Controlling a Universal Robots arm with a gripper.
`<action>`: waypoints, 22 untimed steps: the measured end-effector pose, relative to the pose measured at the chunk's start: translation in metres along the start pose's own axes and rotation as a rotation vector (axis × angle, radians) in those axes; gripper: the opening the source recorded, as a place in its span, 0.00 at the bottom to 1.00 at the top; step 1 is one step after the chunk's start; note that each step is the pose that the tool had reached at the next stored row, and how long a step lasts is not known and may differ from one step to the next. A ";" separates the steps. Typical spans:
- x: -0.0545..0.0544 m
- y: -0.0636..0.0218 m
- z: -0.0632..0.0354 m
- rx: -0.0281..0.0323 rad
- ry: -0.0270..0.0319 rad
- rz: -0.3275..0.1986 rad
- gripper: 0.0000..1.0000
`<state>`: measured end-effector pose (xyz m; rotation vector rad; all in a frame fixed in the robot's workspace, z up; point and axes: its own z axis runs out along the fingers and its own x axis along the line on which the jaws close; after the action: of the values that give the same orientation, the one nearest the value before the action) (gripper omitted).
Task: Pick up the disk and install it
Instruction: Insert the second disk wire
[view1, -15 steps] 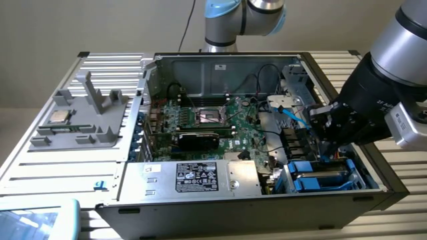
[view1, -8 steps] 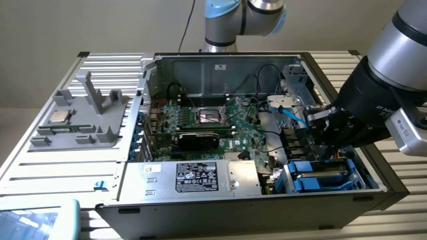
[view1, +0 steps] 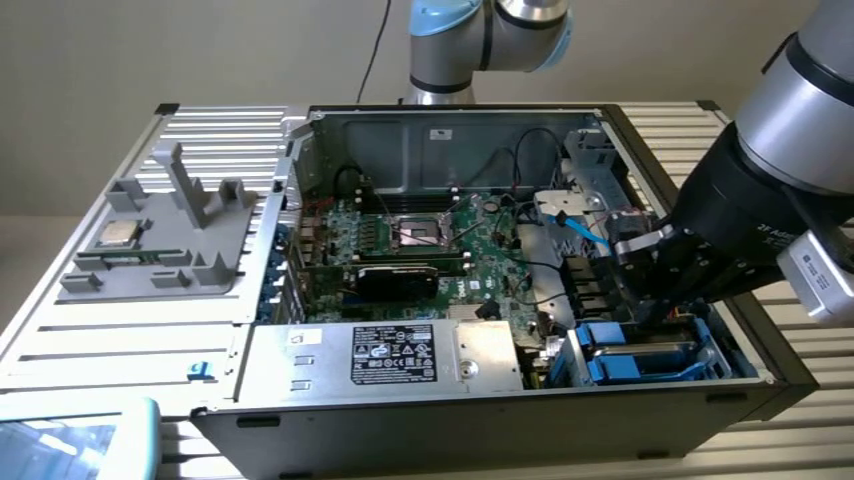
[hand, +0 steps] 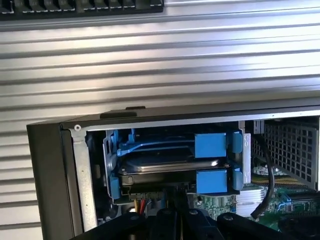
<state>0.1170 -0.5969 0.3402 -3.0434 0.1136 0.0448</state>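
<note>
The disk (hand: 165, 165), silver-grey, stands on edge in its blue carrier frame (hand: 210, 146) inside the drive bay at the corner of the open computer case (hand: 50, 165). In the exterior view the disk (view1: 643, 352) sits low at the case's right front corner. My gripper (view1: 650, 318) reaches down into that corner from the exterior view's right. Its dark fingers (hand: 167, 220) stand together, shut, right at the disk's near edge. I cannot tell whether they pinch any part of it.
A big silver box with a black label (view1: 400, 355) fills the case's front. The motherboard (view1: 427, 250) lies behind it, with a blue cable (view1: 587, 232) and a black cable (hand: 270, 185) near the bay. A grey fixture holding a small chip (view1: 120, 233) stands on the ribbed table (view1: 80, 340).
</note>
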 end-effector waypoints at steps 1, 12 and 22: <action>0.000 0.0000 0.0004 -0.0002 -0.0005 -0.006 0.11; 0.018 -0.0006 -0.0121 -0.0001 -0.0096 -0.013 0.11; 0.023 0.0019 0.0028 -0.0031 -0.0275 -0.025 0.11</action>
<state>0.1397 -0.6002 0.3365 -3.0455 0.0736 0.0850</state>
